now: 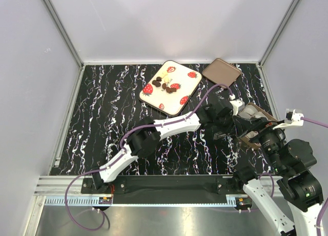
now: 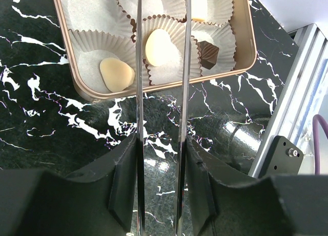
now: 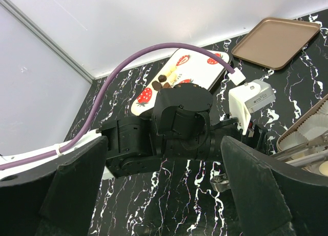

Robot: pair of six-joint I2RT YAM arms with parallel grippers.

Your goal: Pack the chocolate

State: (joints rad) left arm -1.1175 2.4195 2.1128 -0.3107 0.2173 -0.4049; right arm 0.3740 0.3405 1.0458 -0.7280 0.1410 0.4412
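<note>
L gripper (image 2: 162,10) stood open over the gold box (image 2: 102,96); 1 cream heart chocolate (image 2: 163,47) lay in its paper cup between the 2 fingers, touching neither. Box count: 5 pcs visible, namely 3 cream, 1 tan (image 2: 117,74) and 1 dark (image 2: 207,52). Strawberry tray (image 1: 189,87) held approx. 5 more pcs (image 1: 165,84); exact no. unclear. R gripper (image 3: 166,190) was open, holding nothing. 1 brown lid (image 1: 221,72) lay beside the tray.

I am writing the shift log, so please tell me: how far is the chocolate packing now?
Done: a dark candy and some cream ones sit in paper cups in the box. In hand: the left gripper straddles a cream candy lying in its cup, jaws apart. Left: several pieces wait on the strawberry tray, and the lid lies off the box.
</note>
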